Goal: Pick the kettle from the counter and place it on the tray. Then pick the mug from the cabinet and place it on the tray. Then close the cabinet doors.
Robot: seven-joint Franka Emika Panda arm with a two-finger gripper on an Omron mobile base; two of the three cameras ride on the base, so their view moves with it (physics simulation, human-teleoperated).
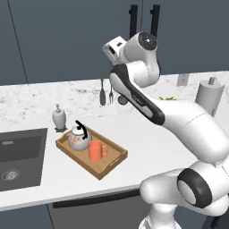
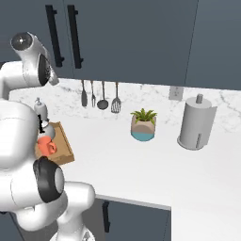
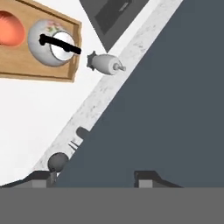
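The white floral kettle (image 1: 79, 137) with its black handle stands on the wooden tray (image 1: 112, 164), and the orange mug (image 1: 96, 150) stands right beside it. From above, the hand view shows the kettle (image 3: 52, 41), the mug (image 3: 11, 28) and the tray (image 3: 39, 72). Both cabinet doors (image 1: 67, 40) lie flat and shut, their black bar handles (image 1: 133, 22) side by side. My hand (image 1: 115, 46) is raised close to the doors' lower edge. The gripper (image 3: 94, 177) is open with nothing between its fingertips, facing the dark door face (image 3: 175, 109).
A grey-white dispenser (image 1: 58, 117) stands behind the tray, and a dark sink (image 1: 18, 156) lies to its left. Utensils (image 2: 99, 96) hang on the back wall. A potted plant (image 2: 142, 124) and a paper-towel roll (image 2: 195, 123) stand further right on the counter (image 2: 122, 164).
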